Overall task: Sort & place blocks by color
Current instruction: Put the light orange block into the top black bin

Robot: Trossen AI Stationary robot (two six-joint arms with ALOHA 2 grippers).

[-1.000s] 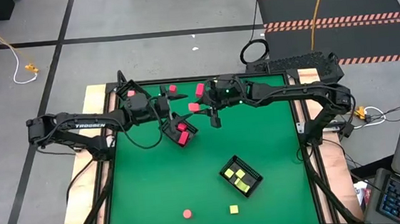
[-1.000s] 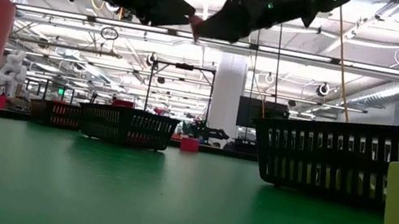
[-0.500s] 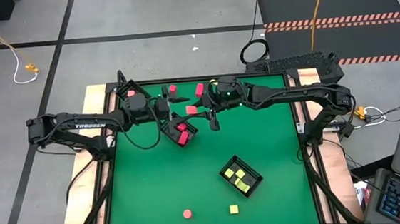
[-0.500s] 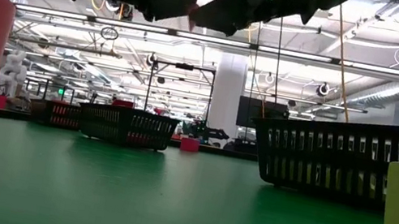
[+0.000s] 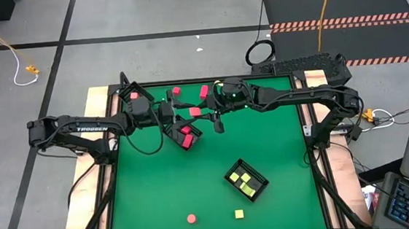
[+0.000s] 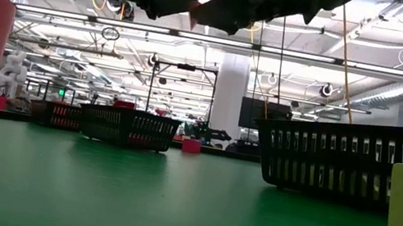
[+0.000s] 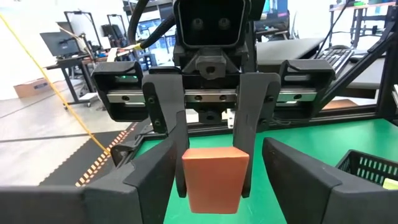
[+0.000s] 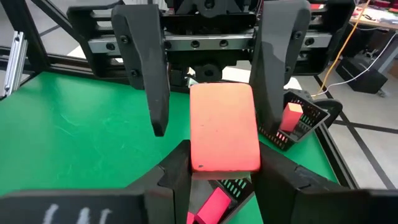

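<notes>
- High view: your right tool (image 5: 206, 114) is gripping a red block (image 5: 195, 111) in midair above the surface (image 5: 279, 138), offering it across.
- Your left tool (image 5: 185, 116) is standing open around it, fingers not touching, probably taking it for the tray (image 5: 175, 141) of reds below.

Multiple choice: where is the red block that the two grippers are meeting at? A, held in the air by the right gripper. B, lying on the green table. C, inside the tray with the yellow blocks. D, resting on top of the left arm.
A: the right gripper pinches the red block in mid-air, with the left gripper open around it, its fingers on either side.
</notes>
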